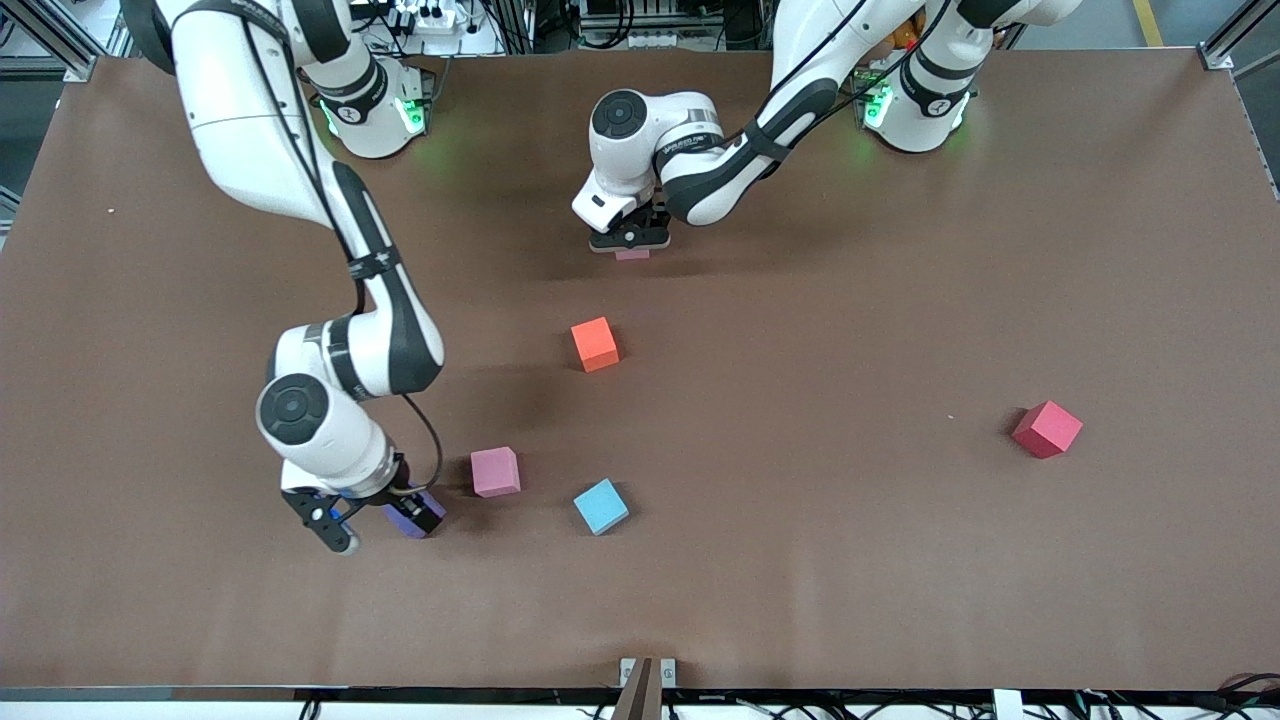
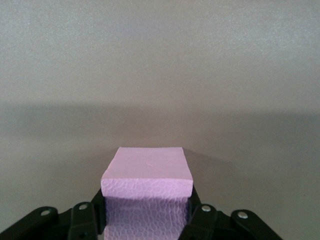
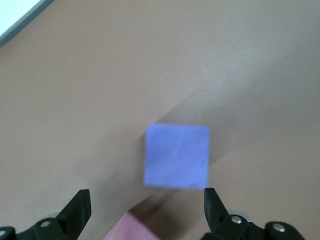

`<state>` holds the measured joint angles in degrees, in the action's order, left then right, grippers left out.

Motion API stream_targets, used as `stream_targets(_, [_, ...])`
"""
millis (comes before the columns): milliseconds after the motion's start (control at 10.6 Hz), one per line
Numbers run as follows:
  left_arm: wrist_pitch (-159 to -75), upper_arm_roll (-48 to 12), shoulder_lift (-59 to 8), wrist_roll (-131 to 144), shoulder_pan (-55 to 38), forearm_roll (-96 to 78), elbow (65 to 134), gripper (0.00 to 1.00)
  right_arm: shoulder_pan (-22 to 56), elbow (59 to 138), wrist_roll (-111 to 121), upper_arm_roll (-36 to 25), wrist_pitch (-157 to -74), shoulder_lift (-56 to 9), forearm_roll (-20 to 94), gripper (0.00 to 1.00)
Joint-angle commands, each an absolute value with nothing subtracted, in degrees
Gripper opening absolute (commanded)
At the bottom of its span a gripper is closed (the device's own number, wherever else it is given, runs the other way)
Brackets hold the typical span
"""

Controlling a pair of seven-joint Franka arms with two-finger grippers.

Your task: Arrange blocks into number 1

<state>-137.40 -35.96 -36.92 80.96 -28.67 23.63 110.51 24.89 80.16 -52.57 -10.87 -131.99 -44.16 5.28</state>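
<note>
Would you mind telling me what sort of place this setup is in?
Probably a robotics lab: two arms bolted at a brown table, foam blocks like the orange block scattered on it, and cabling and aluminium framing at its edges.

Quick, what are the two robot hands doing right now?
Left gripper: shut on a pink block, low over the table.
Right gripper: open, fingers spread over the purple block.

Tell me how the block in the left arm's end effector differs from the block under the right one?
The light pink block is clamped by the left end effector; the purple block lies free under the open right end effector. The light pink block is near the robots' bases; the purple block is nearer the front camera. Both look like same-sized cubes.
</note>
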Motion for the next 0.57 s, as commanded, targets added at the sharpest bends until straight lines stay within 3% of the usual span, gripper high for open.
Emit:
stream_targets(0, [-138.6, -36.5, -35.9, 83.7, -27.2, 25.8, 112.2, 1.0, 28.1, 80.4, -50.2, -12.0, -132.0, -43.6, 4.7, 1.0])
stream_targets(473, [-135.3, -40.9, -27.2, 85.6, -15.6, 24.8, 111.4, 1.0, 29.1, 87.2, -44.8, -10.2, -138.2, -41.4, 4.9, 1.0])
